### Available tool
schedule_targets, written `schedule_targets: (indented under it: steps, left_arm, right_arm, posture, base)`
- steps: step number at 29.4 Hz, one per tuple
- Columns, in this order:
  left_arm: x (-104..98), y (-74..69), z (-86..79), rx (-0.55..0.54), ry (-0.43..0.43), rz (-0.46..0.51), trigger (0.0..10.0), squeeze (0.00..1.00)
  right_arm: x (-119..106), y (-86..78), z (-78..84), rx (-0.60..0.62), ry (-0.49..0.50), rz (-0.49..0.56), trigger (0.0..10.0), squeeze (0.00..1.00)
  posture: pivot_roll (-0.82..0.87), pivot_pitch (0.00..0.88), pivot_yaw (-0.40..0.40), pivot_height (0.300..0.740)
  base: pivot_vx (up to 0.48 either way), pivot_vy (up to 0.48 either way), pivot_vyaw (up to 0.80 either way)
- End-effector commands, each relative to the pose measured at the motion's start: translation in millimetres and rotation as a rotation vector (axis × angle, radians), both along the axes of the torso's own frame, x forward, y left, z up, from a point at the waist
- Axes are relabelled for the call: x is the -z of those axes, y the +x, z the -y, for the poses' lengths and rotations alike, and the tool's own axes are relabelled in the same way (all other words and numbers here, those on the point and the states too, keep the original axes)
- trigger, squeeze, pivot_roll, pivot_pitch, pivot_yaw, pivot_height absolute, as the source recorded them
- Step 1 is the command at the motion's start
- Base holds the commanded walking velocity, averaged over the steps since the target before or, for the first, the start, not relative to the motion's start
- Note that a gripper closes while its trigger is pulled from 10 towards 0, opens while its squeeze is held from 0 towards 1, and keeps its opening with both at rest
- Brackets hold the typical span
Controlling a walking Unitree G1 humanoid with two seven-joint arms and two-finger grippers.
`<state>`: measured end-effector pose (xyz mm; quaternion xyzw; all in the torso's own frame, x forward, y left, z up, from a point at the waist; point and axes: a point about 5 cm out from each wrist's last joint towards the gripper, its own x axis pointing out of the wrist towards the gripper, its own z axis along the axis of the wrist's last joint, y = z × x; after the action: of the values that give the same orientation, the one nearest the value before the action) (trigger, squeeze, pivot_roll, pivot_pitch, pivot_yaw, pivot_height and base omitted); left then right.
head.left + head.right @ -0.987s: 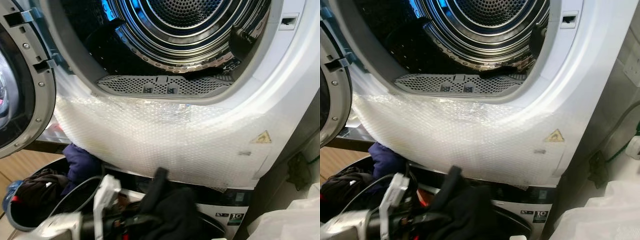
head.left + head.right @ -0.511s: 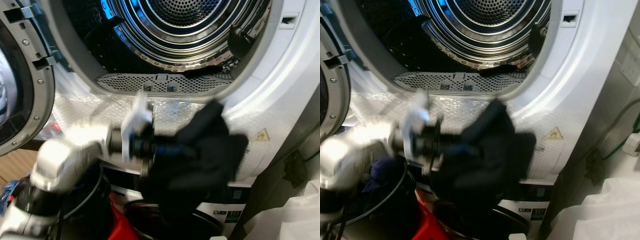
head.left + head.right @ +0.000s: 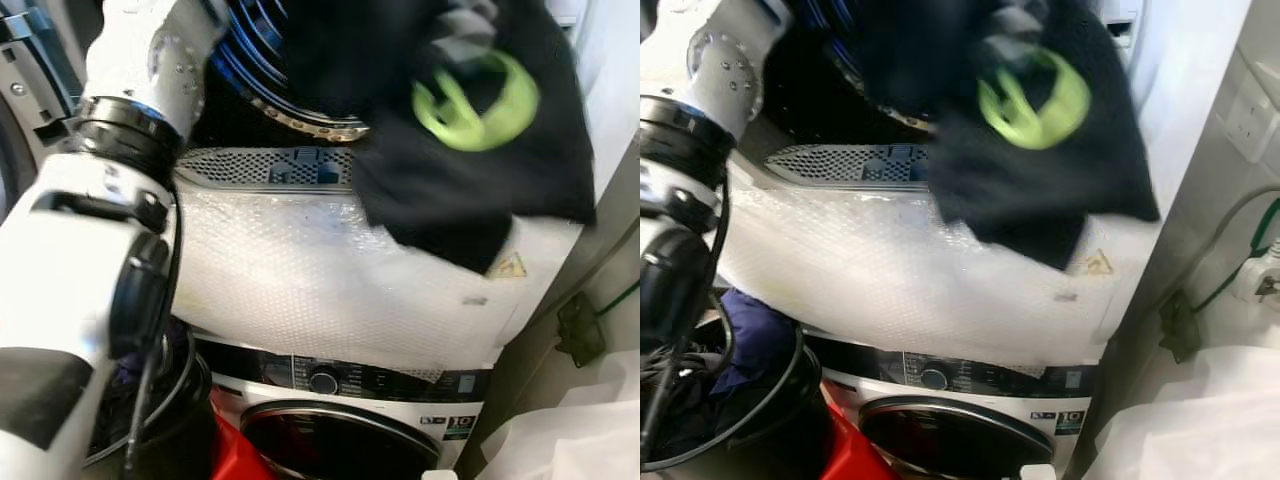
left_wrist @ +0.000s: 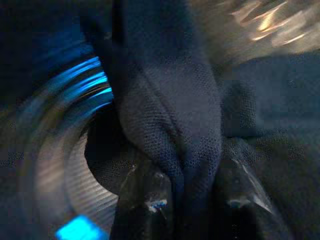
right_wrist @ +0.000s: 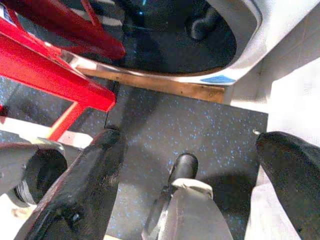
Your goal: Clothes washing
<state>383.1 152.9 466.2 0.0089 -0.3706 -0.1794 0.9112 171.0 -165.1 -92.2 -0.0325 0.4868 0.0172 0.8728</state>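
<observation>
In the head views, the left arm (image 3: 120, 150) reaches up to the open mouth of the upper machine (image 3: 300, 300), a front-loader stacked on a lower washer (image 3: 340, 440). A black garment (image 3: 470, 170) with a bright green round print (image 3: 475, 100) hangs at the right side of that opening, held up in front of the drum (image 3: 270, 95), with its lower part hanging in front of the sheet of bubble wrap (image 3: 320, 290) that covers the machine's front. Just below the drum lies a grey perforated grille (image 3: 270, 165). Beside the lower washer, at the robot's left, dark clothes sit in a basket (image 3: 700, 400), and something red (image 3: 850, 455) shows next to it. In the left wrist view, the left gripper (image 4: 192, 197) has its fingers (image 4: 145, 192) closed on a thick fold of the black garment, which rises between them, with the drum's ribbed wall blurred behind and lit blue. In the right wrist view, the right gripper (image 5: 190, 185) hangs low with its fingers (image 5: 85, 185) spread wide apart and holding nothing, above a dark speckled floor (image 5: 200, 130), near a red frame (image 5: 55, 75) and a round glass door (image 5: 165, 40).
</observation>
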Motion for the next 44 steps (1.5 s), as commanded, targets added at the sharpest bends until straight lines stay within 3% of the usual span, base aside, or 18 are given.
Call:
schedule_targets:
  steps: [1,2,3,5,6,7,8,9,12,16,18,20,21,28,37,42,44]
  left_arm:
    - [8.3,5.6,-10.4,-0.121,0.012,-0.019,1.7,0.0]
    - [8.3,5.6,-10.4,-0.121,0.012,-0.019,1.7,0.0]
    - [16.7,9.7,-11.6,-0.167,0.027,-0.04,2.4,0.0]
    - [31.3,16.5,-13.5,-0.247,0.042,-0.075,3.0,0.0]
    - [43.6,21.5,-15.3,-0.279,0.039,-0.117,4.7,0.0]
    - [48.6,23.4,-15.3,-0.283,0.046,-0.137,4.7,0.0]
    - [58.3,27.1,-13.2,-0.269,0.071,-0.186,9.6,0.0]
    - [73.1,32.3,-9.7,-0.232,0.099,-0.27,10.0,0.0]
    - [96.1,37.9,-3.1,-0.172,0.152,-0.376,10.0,0.0]
    - [104.9,37.8,10.1,-0.033,0.19,-0.397,10.0,0.0]
    - [104.5,35.2,23.2,0.059,0.273,-0.373,10.0,0.0]
    - [103.7,34.0,28.0,0.083,0.312,-0.358,10.0,0.23]
    - [102.6,33.0,31.0,0.106,0.329,-0.346,10.0,1.0]
    - [89.4,31.4,38.3,0.073,0.293,-0.293,10.0,1.0]
    - [96.3,28.9,48.0,0.204,0.351,-0.31,10.0,1.0]
    - [84.3,24.4,49.9,0.322,0.282,-0.286,10.0,1.0]
    - [73.2,21.2,49.4,0.389,0.212,-0.265,10.0,1.0]
  right_arm:
    - [1.4,-2.7,-3.8,0.018,0.016,-0.005,10.0,0.0]
    - [1.4,-2.7,-3.8,0.018,0.016,-0.005,10.0,0.0]
    - [1.6,-3.2,-3.7,0.021,0.016,-0.006,10.0,0.0]
    - [1.9,-3.9,-3.4,0.025,0.016,-0.007,10.0,0.0]
    - [2.1,-4.3,-3.3,0.026,0.016,-0.008,10.0,0.0]
    - [2.1,-4.5,-3.2,0.027,0.016,-0.009,10.0,0.0]
    - [2.2,-4.7,-3.2,0.027,0.016,-0.009,10.0,0.0]
    - [2.2,-4.8,-3.1,0.026,0.015,-0.01,10.0,0.0]
    - [1.9,-4.3,-1.9,0.031,0.013,-0.008,10.0,0.0]
    - [2.2,-5.1,-0.5,0.036,0.011,-0.008,10.0,0.0]
    - [2.9,-7.0,0.0,0.039,0.01,-0.011,10.0,0.0]
    - [3.3,-7.9,0.3,0.042,0.01,-0.012,10.0,0.0]
    - [3.4,-8.3,0.4,0.044,0.01,-0.013,10.0,0.0]
    - [4.0,-10.7,3.3,0.072,-0.004,-0.008,10.0,0.0]
    - [4.3,-11.5,3.4,0.084,-0.007,-0.007,10.0,0.0]
    - [4.4,-11.5,1.6,0.087,-0.003,-0.006,10.0,0.0]
    - [4.5,-11.5,0.3,0.088,0.001,-0.006,10.0,0.0]
  posture:
    - [0.1,0.0,0.117,0.74]
    - [0.1,0.0,0.117,0.74]
    - [0.09,0.0,0.118,0.74]
    - [0.09,0.0,0.117,0.74]
    - [0.09,0.0,0.116,0.74]
    - [0.09,0.0,0.116,0.74]
    - [0.09,0.0,0.116,0.74]
    - [0.08,0.0,0.117,0.74]
    - [0.08,0.0,0.12,0.74]
    - [0.07,0.0,0.122,0.74]
    - [0.07,0.0,0.124,0.74]
    - [0.06,0.0,0.127,0.74]
    - [0.06,0.0,0.127,0.74]
    - [0.03,0.0,0.14,0.74]
    - [0.03,0.0,0.142,0.74]
    - [0.04,0.0,0.146,0.74]
    - [0.04,0.0,0.145,0.74]
  base:
    - [0.0,0.0,0.0]
    - [0.0,0.0,0.0]
    - [0.0,0.0,0.0]
    - [0.0,0.0,0.0]
    - [0.0,0.0,0.0]
    - [0.0,0.0,0.0]
    - [0.0,0.0,0.0]
    - [0.0,0.0,0.0]
    - [0.0,0.0,0.0]
    - [0.0,0.0,0.0]
    - [0.0,0.0,0.0]
    - [0.0,0.0,0.0]
    - [0.0,0.0,0.0]
    - [0.0,0.0,0.0]
    - [0.0,0.0,0.0]
    - [0.0,0.0,0.0]
    - [0.0,0.0,0.0]
